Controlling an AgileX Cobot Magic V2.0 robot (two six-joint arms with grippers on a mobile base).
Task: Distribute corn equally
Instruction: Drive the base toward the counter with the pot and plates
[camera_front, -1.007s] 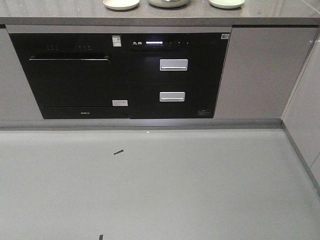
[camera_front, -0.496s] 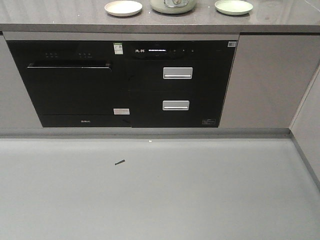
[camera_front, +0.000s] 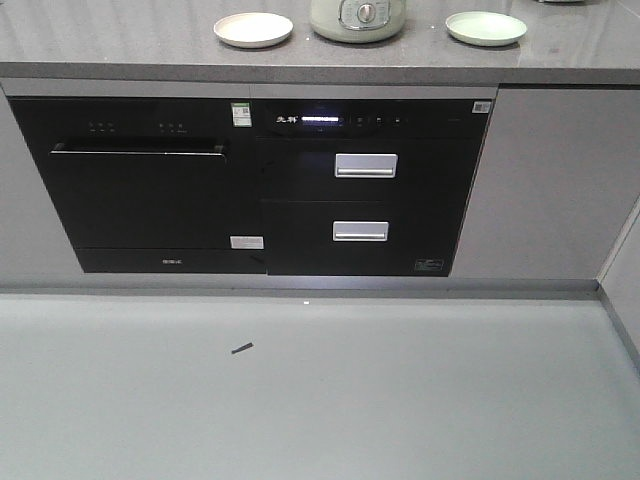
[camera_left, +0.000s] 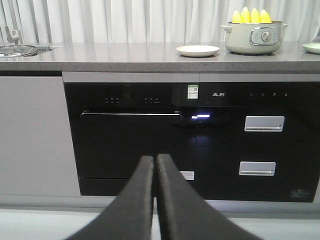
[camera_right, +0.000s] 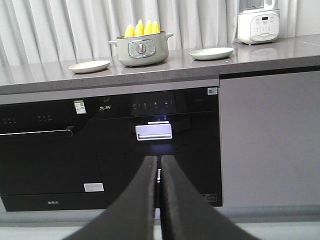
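Note:
Several yellow cobs of corn (camera_left: 251, 16) (camera_right: 142, 28) stand tips up in a pale green pot (camera_front: 357, 18) on the grey counter (camera_front: 120, 50). A cream plate (camera_front: 253, 29) lies to the left of the pot and a light green plate (camera_front: 486, 27) to its right; both are bare. In the left wrist view my left gripper (camera_left: 154, 159) is shut with nothing in it, low in front of the black cabinet front and far below the pot. My right gripper (camera_right: 158, 161) is shut and holds nothing, likewise low before the appliances.
Below the counter are a black built-in appliance with a bar handle (camera_front: 140, 148) and two drawers with silver handles (camera_front: 365, 165). A sink (camera_left: 20, 49) is at the counter's far left and a white appliance (camera_right: 257, 22) at its far right. A dark scrap (camera_front: 241, 348) lies on the floor.
In the front view the counter, pot and plates have slid lower in the frame and grown larger; the view has come closer to the counter.

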